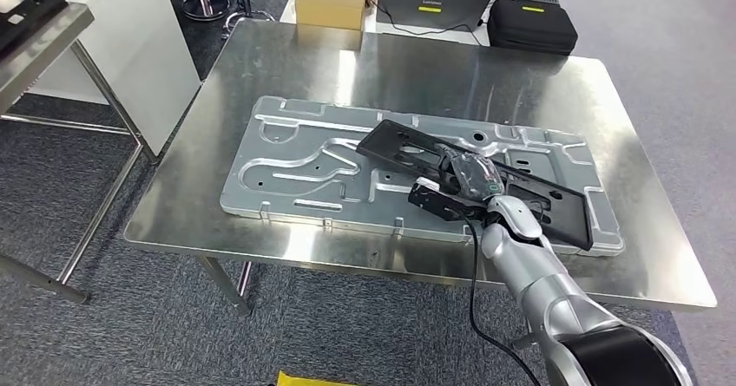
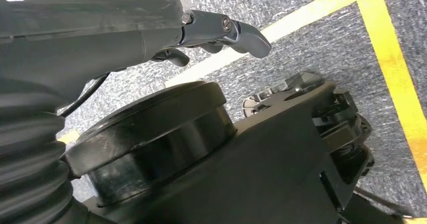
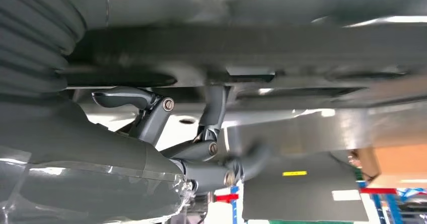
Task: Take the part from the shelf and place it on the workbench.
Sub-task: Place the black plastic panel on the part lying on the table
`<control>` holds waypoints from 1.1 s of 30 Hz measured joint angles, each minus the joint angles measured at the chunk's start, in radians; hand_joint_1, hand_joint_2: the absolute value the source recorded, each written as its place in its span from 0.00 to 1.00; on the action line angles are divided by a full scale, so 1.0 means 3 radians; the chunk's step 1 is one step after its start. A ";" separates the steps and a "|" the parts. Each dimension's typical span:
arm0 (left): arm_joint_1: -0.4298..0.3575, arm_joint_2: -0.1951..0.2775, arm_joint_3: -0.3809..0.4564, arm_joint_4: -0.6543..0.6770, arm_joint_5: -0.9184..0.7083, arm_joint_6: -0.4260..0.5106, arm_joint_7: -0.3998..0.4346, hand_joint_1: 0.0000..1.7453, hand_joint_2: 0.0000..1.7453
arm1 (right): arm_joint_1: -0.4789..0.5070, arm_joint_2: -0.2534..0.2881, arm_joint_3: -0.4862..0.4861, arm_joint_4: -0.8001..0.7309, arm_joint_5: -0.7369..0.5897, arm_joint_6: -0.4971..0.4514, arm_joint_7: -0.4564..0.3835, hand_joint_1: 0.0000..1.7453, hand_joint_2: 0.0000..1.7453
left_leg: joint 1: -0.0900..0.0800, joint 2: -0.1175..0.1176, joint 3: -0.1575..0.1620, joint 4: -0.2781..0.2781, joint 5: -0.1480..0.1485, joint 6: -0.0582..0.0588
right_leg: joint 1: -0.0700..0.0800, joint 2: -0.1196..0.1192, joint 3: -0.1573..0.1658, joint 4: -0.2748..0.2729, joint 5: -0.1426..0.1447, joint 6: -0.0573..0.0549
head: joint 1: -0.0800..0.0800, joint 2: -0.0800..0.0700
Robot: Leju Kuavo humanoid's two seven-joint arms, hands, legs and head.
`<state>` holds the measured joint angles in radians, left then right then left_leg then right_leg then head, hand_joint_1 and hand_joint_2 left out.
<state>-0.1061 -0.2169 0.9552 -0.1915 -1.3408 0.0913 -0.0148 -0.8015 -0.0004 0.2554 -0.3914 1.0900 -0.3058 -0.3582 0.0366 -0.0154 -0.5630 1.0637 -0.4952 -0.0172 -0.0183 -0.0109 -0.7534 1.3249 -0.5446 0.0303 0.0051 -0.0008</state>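
Flat black plastic part [image 1: 486,173] is being let go by right hand [image 1: 469,178], fingers [image 3: 214,110] opening at it, over grey metal plate [image 1: 295,165] at bench [image 1: 408,74] centre, approx. 4 o'clock. Left hand [image 2: 221,30] fingers part curled, empty.

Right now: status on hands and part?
Right hand on black part, part lying on grey plate on workbench. Left hand hanging, holding nothing.

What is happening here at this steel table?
The right robot hand is letting go of a flat black part over a grey metal plate lying on the steel table. The part is tilted, its far end raised. The left robot hand hangs near the floor, holding nothing.
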 joint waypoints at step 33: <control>0.0058 0.0026 -0.0001 0.0004 -0.0037 0.0246 -0.0133 0.00 0.00 | 0.0130 -0.0037 -0.1001 -0.0953 -0.2005 0.0591 -0.0857 0.00 0.00 | -0.0036 0.0035 -0.0083 -0.0098 0.0137 0.0107 | -0.0027 0.0035 0.0066 -0.0270 0.0178 0.0024 | 0.0016 0.0000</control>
<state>-0.0886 -0.2090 0.9549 -0.1904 -1.3519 0.1651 -0.0547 -0.7623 -0.0115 -0.0450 -0.6775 0.4884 -0.1285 -0.6154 0.0259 -0.0048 -0.5878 1.0343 -0.4540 0.0148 -0.0264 -0.0004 -0.7335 1.2438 -0.4913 0.0375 0.0098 -0.0008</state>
